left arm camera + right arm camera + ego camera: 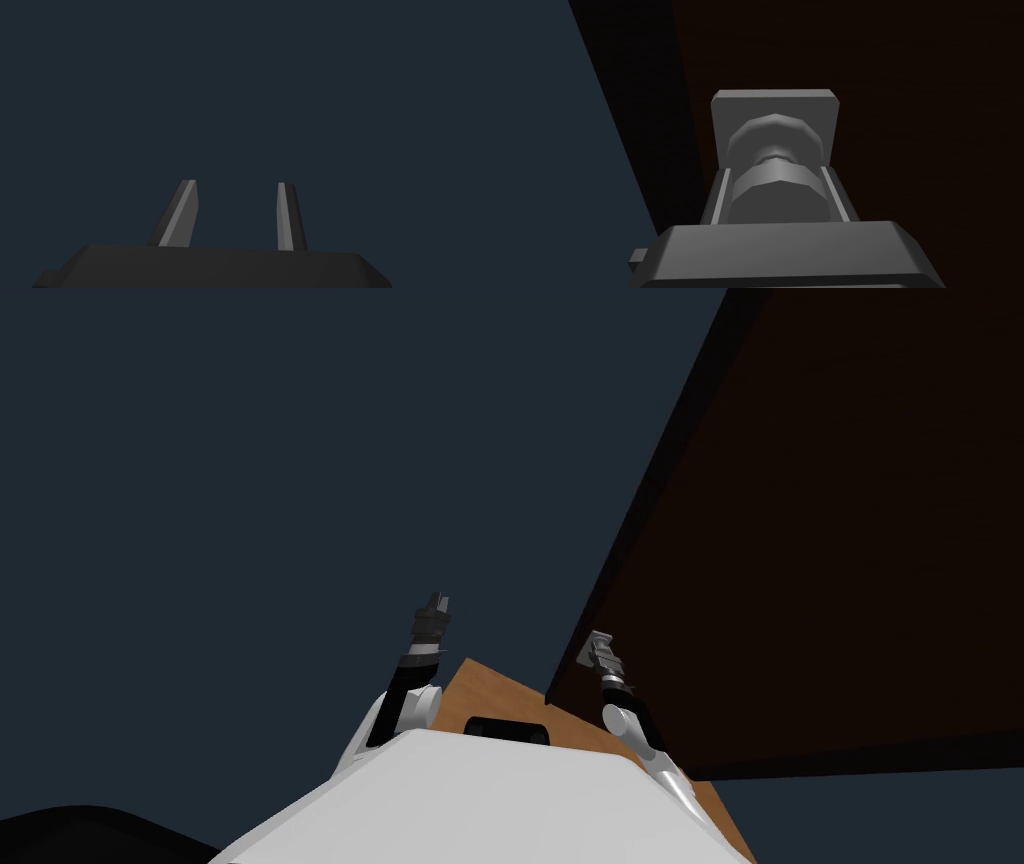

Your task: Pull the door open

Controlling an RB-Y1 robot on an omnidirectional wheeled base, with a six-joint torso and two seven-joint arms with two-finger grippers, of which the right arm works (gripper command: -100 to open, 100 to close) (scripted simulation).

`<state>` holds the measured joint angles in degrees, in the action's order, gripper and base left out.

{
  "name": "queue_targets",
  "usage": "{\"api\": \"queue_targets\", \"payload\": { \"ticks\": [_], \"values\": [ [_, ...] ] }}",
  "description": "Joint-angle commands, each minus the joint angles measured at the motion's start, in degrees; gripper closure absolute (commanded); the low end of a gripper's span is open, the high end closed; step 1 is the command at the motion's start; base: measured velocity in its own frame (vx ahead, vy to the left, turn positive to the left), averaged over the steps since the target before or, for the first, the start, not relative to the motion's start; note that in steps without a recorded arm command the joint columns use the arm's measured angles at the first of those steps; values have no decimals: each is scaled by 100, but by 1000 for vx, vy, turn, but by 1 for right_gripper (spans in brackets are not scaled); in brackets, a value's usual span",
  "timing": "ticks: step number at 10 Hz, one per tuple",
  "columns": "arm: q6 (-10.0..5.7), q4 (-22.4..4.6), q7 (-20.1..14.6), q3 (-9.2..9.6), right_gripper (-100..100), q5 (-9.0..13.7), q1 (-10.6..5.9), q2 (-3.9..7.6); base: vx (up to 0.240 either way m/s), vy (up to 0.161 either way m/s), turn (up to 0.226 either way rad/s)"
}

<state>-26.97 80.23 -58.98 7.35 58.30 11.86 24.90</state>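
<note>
your right gripper (775, 169) is clenched on the grey door knob (779, 187), dead ahead of it by the dark brown door (850, 538) edge, lower centre-right of the head view, so pull straight back; left gripper (236, 183) hangs released.

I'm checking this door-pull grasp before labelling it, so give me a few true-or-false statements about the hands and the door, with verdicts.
1. The right hand is shut on the grey knob. True.
2. The left hand grips the knob too. False: it is open, holding nothing, facing a dark blue wall.
3. The knob sits on a square grey plate on the door. True.
4. The door is white. False: it is dark brown.
</note>
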Motion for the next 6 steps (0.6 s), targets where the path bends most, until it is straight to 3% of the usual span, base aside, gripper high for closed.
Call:
{"api": "queue_targets", "payload": {
  "ticks": [1,3,4,6],
  "values": [
    [0,13,0,14,100,-3,-4,-10,-16,4,0],
    [0,13,0,14,100,-3,-4,-10,-4,1,-1],
    [-23,24,-97,81,100,-8,48,89,-132,-27,137],
    [-50,50,-172,137,100,-15,76,162,-199,-49,113]
  ]
}}
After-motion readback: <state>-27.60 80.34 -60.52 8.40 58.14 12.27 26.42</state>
